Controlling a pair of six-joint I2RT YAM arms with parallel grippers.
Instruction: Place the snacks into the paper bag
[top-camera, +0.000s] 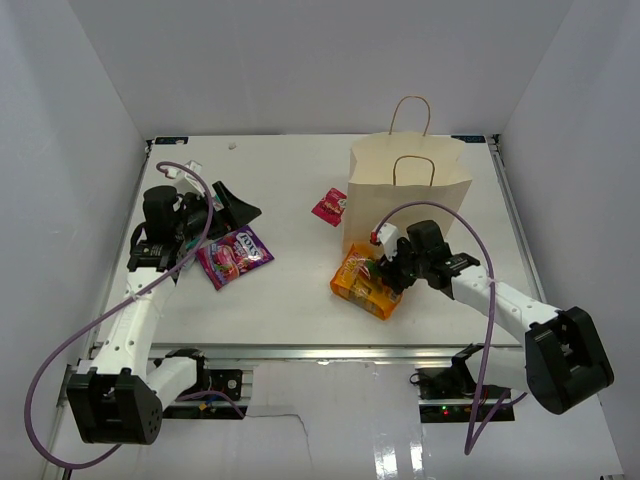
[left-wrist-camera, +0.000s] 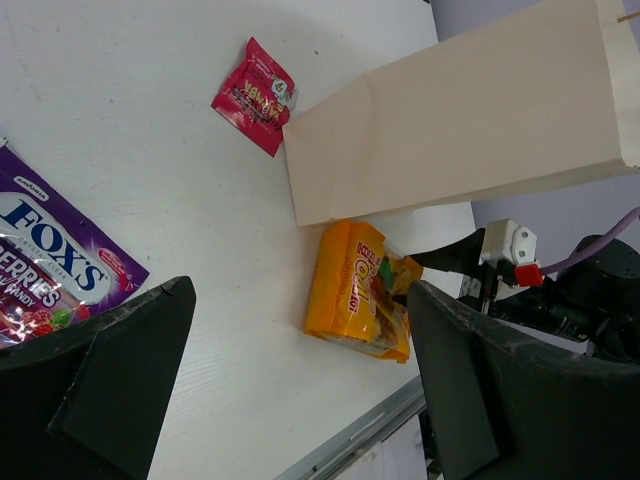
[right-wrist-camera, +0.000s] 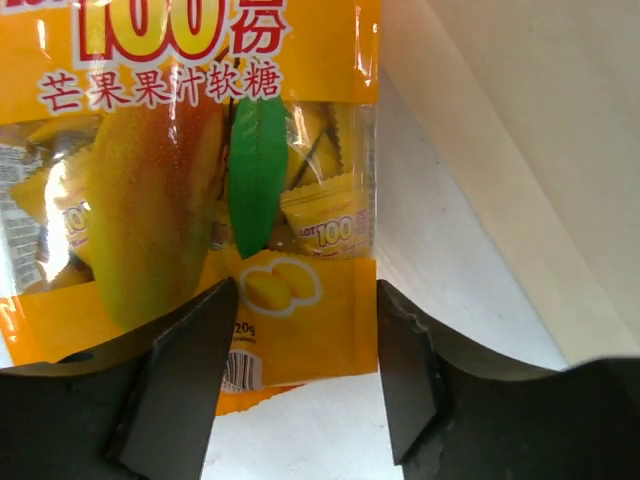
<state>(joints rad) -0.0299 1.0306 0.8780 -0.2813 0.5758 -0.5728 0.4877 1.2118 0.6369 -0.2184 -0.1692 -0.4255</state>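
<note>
The tan paper bag (top-camera: 408, 190) stands upright at the back right; it also shows in the left wrist view (left-wrist-camera: 450, 130) and the right wrist view (right-wrist-camera: 520, 150). The orange-yellow packet (top-camera: 362, 285) lies flat by the bag's front left corner. My right gripper (top-camera: 396, 272) is closing, its jaws low on either side of that packet's bottom edge (right-wrist-camera: 290, 320). The purple packet (top-camera: 235, 256) lies left of centre, just below my open, empty left gripper (top-camera: 228, 212). The pink-red packet (top-camera: 329, 207) lies left of the bag. A teal packet lies partly hidden under my left gripper.
A metal rail (top-camera: 320, 350) runs along the table's near edge. White walls enclose the table at the left, back and right. A small white item (top-camera: 190, 170) lies at the back left. Purple cables (top-camera: 470, 240) loop over both arms.
</note>
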